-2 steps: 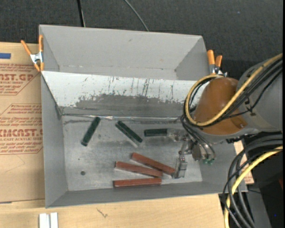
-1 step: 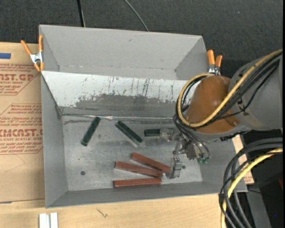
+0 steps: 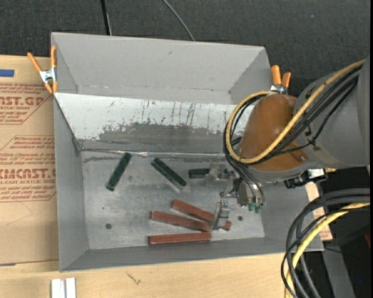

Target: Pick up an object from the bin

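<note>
Your gripper (image 3: 224, 213) sits at the right end of the top red-brown bar (image 3: 193, 211), probably aligned to pinch that end. Opening: can't tell. Two more red-brown bars (image 3: 179, 220) lie just below it, green bars (image 3: 168, 172) above-left.

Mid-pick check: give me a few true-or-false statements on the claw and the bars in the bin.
1. The claw is at the right ends of the brown bars. True.
2. The green bars lie on top of the brown ones. False: they lie apart, further back in the bin.
3. The brown bars lie in the left corner. False: they lie right of the middle, near the front.
4. One green bar lies alone at left. True.
</note>
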`<move>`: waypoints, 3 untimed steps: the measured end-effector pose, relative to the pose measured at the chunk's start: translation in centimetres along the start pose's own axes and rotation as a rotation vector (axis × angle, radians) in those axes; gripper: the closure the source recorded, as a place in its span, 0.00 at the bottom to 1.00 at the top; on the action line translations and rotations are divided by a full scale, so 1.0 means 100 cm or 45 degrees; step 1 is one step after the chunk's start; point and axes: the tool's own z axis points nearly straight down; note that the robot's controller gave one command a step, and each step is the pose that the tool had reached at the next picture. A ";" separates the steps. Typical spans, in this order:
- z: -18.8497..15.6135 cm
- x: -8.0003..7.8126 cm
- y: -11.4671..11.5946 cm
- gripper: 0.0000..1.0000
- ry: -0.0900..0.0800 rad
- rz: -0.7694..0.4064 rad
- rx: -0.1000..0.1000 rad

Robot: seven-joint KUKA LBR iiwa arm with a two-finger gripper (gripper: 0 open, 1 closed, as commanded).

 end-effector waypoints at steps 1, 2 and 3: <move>0.052 0.004 0.009 0.00 0.002 -0.023 0.001; 0.053 0.000 0.011 1.00 0.001 0.034 -0.002; 0.052 0.000 0.011 1.00 0.000 0.041 -0.003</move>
